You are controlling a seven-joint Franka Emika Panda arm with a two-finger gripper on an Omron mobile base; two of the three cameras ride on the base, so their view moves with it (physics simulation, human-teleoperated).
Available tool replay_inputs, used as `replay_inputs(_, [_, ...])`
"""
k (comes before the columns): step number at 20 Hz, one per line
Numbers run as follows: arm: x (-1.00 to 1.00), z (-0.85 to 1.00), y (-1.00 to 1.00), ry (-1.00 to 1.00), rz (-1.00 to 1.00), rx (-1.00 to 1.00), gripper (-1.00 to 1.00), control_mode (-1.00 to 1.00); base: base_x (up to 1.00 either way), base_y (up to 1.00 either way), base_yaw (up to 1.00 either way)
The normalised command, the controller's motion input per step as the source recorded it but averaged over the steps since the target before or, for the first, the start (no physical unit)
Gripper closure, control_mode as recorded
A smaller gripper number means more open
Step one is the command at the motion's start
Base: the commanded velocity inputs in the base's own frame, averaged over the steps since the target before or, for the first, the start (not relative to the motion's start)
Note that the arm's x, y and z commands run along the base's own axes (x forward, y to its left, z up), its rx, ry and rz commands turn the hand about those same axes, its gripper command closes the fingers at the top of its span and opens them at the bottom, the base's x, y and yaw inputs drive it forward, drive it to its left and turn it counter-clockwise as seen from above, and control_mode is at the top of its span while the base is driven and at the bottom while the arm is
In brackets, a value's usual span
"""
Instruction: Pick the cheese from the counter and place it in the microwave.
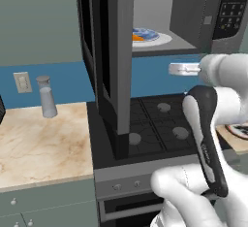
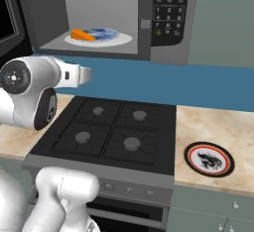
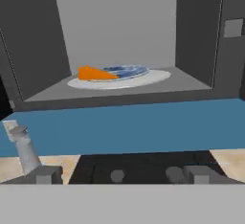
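The cheese (image 1: 137, 38) (image 2: 82, 35) (image 3: 95, 73), a small orange wedge, lies inside the microwave (image 1: 193, 8) (image 2: 168, 8) (image 3: 196, 27). It rests on the left edge of a blue patterned plate (image 2: 103, 32) (image 3: 128, 70) on the white turntable. The microwave's tall dark door (image 1: 111, 66) is swung wide open to the left. My gripper (image 1: 184, 69) (image 2: 79, 75) (image 3: 123, 175) hangs in front of and below the microwave's opening, above the stovetop. It is open and holds nothing, well apart from the cheese. The beige counter (image 1: 38, 138) (image 2: 218, 127) flanks the stove.
A black gas stovetop (image 1: 155, 124) (image 2: 114, 127) lies under the microwave. A grey shaker (image 1: 47, 96) (image 3: 24, 149) stands on the left counter by the wall. A round dark plate with a red rim (image 2: 209, 159) sits on the right counter.
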Motion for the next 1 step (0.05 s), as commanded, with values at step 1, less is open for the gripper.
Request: replay_inputs(1, [-1.0,0.0,0.04,0.17,-0.06,0.0,-1.0,-1.0,0.0,0.0,0.0])
